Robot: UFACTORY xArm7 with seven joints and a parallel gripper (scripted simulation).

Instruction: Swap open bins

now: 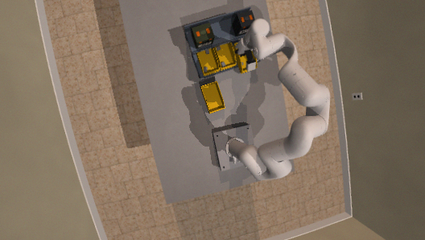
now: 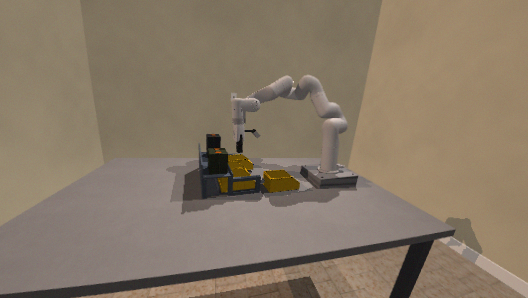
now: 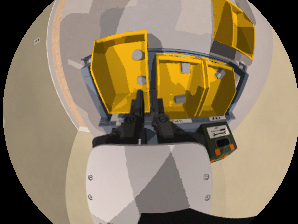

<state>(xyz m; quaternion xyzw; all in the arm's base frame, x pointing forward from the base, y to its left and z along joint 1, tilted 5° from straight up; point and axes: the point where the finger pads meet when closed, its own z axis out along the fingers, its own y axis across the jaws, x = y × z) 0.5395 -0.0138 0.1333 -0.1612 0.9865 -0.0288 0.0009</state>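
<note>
The bin with parts (image 1: 243, 69) (image 2: 242, 161) (image 3: 115, 75) is yellow and at the shelf's far end in the exterior view. Two grey parts show inside it. It looks higher than its neighbours, and its open front reaches out past the shelf's front lip; its base is hidden. My gripper (image 2: 239, 151) (image 3: 147, 97) is nearly shut, its tips just above the bin's side wall nearest the other bins. Nothing shows clamped between them. The empty bin (image 1: 212, 97) (image 2: 281, 181) (image 3: 232, 25) stands on the table top in front of the shelf's other end.
The blue-grey shelf (image 1: 217, 36) (image 2: 231, 185) also holds two yellow bins (image 1: 208, 62) (image 1: 226, 56) with grey parts. A green box (image 1: 202, 34) (image 2: 217, 161) (image 3: 220, 142) and a dark box (image 1: 244, 21) (image 2: 213, 141) stand on its upper board, the dark one close behind my gripper.
</note>
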